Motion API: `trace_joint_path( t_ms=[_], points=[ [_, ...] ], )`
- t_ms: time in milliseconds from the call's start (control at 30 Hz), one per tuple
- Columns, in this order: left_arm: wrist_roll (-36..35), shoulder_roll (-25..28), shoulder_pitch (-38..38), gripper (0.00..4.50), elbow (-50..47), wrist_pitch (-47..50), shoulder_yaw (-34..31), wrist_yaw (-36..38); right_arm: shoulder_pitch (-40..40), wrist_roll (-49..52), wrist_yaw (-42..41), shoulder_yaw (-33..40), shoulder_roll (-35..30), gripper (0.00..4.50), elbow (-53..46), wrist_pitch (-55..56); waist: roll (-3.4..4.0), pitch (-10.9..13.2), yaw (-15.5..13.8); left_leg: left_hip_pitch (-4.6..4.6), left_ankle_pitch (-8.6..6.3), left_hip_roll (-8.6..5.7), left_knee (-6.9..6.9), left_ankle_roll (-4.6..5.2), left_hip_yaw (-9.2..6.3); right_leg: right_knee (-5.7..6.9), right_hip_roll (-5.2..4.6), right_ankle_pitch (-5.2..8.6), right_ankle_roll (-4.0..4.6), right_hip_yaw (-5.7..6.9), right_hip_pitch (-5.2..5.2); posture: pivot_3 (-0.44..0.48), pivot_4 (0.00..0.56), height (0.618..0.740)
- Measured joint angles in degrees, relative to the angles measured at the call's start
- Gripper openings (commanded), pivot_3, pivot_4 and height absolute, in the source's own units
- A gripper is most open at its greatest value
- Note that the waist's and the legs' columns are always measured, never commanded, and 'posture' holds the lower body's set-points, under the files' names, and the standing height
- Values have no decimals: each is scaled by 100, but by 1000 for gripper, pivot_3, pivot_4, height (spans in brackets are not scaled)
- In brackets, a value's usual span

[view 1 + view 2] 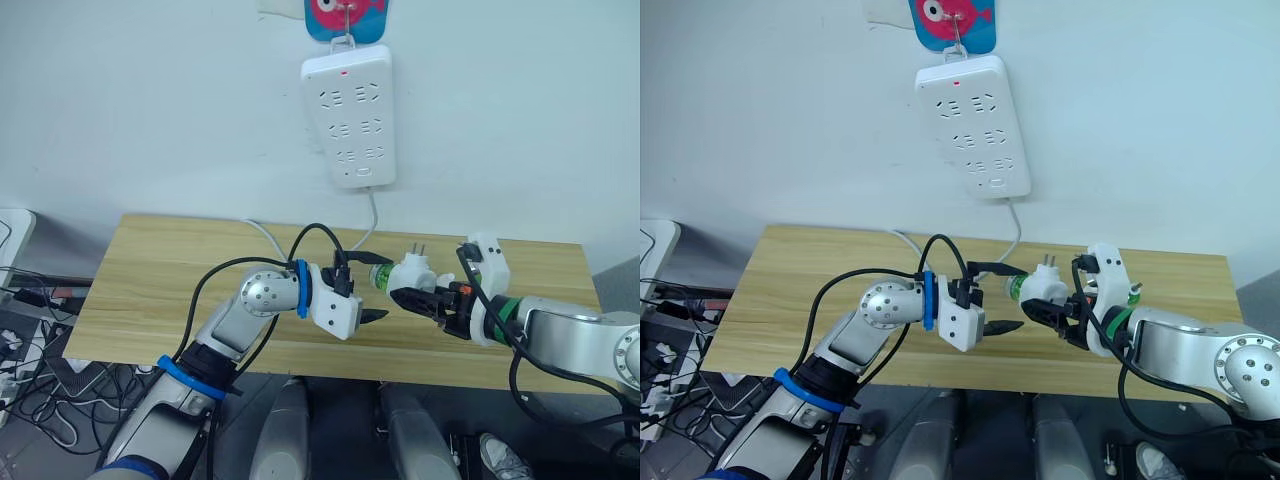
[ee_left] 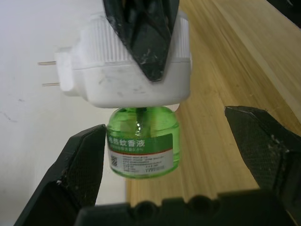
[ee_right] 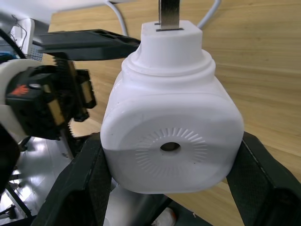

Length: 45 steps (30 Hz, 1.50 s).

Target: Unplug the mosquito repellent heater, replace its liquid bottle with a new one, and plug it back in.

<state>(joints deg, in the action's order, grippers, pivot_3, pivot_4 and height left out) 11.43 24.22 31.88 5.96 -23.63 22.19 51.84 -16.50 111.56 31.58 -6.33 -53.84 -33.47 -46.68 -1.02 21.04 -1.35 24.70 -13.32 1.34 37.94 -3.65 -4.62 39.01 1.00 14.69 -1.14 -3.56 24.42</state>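
Heater's off the wall, bottle swap coming up!
Right tool (image 1: 425, 300) clenches the mosquito repellent heater (image 1: 412, 272) above the counter (image 1: 150, 290); left tool (image 2: 176, 155) gapes, released, around its liquid bottle (image 2: 142, 141). An off-centre pinch could slip; the power strip (image 1: 350, 115) waits beyond.

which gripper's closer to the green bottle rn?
Left. The left gripper is open with its fingers either side of the green bottle; the right gripper clamps the heater above it.

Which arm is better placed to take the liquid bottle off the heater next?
Left. The left gripper is open around the liquid bottle, while the right gripper is shut on the mosquito repellent heater, holding it over the table.
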Motion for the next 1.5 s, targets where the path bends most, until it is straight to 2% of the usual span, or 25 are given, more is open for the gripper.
trace_joint_path(
  t_ms=[233, 333, 500, 533, 733, 867, 900, 1067, 1200, 1400, 1500],
  points=[
    [101, -41, 108, 4500, 193, -192, 10, -127, 1, 0, -6, -56, -11, 2952, 0, 5, 0, 0, -1, 0, 0, 0, 0, 0, -1, 0, 0, -1, 1, 1, 0, 124, 338, 740],
    [101, -51, 193, 3934, 276, -224, 10, -130, 1, 0, -6, -59, -11, 2952, 0, 5, 0, 0, 2, 0, 0, 0, 0, 1, 0, 0, 0, -1, 1, 0, 0, 124, 338, 740],
    [102, -49, 201, 2384, 336, -217, 58, -111, 0, 1, -4, -70, -8, 2952, 0, 3, 0, 0, 3, 0, 0, 0, -1, 1, -1, 0, 0, -1, 1, 1, 0, 124, 338, 740],
    [104, -44, 203, 2219, 337, -217, 68, -108, 1, 1, -3, -77, -8, 2952, 1, 3, 0, 0, 3, 0, 0, 0, -1, 1, -1, 0, 0, -1, 1, 0, 0, 123, 336, 740],
    [104, -41, 217, 2218, 352, -211, 83, -114, 1, 1, 26, -82, 11, 2952, 1, 7, 0, 0, 4, 0, 0, 0, 0, 1, -1, 0, 0, -1, 1, 1, 0, 124, 336, 740],
    [103, -90, 225, 2218, 389, -163, 94, -121, -32, 1, 6, -78, 49, 4316, 1, 22, 0, 0, 4, 0, 0, 0, 0, 1, -1, 0, 0, -1, 1, 0, 0, 121, 335, 740],
    [102, -122, 225, 2218, 400, -151, 95, -121, -36, 2, -27, -71, 48, 4463, -1, 32, 0, 0, 2, 0, 0, -1, 0, 1, -1, 0, 0, -1, 1, 2, 0, 115, 334, 740],
    [-71, -243, 195, 2218, 412, 51, 74, -130, 157, 2, -245, 139, -425, 4463, -276, 134, 3, -1, -3, 4, 0, -3, -1, 1, -3, 0, -2, 0, 1, 3, 1, 102, 333, 740],
    [-774, -488, -74, 2218, 409, 601, -98, -15, 745, 4, -435, 562, -1090, 4463, -941, 410, 0, -5, 8, 6, 0, -1, -1, 1, -7, -2, -4, 0, 1, 8, 0, 81, 330, 740],
    [-1829, -934, -459, 2218, 276, 1733, -453, 13, 1367, 8, -25, 1003, -1029, 4463, -2039, 1382, -2, -7, 62, 4, 3, 1, 4, -3, -8, 2, -2, 15, -25, 9, 0, 41, 320, 740],
    [-2217, -1135, -625, 2218, 19, 2201, -626, -77, 1639, -322, 167, 1013, -683, 4463, -2389, 1556, -8, -19, 86, 4, 5, -1, 4, -6, -9, -1, -2, 16, -27, 9, -3, 32, 315, 740]
  ],
)
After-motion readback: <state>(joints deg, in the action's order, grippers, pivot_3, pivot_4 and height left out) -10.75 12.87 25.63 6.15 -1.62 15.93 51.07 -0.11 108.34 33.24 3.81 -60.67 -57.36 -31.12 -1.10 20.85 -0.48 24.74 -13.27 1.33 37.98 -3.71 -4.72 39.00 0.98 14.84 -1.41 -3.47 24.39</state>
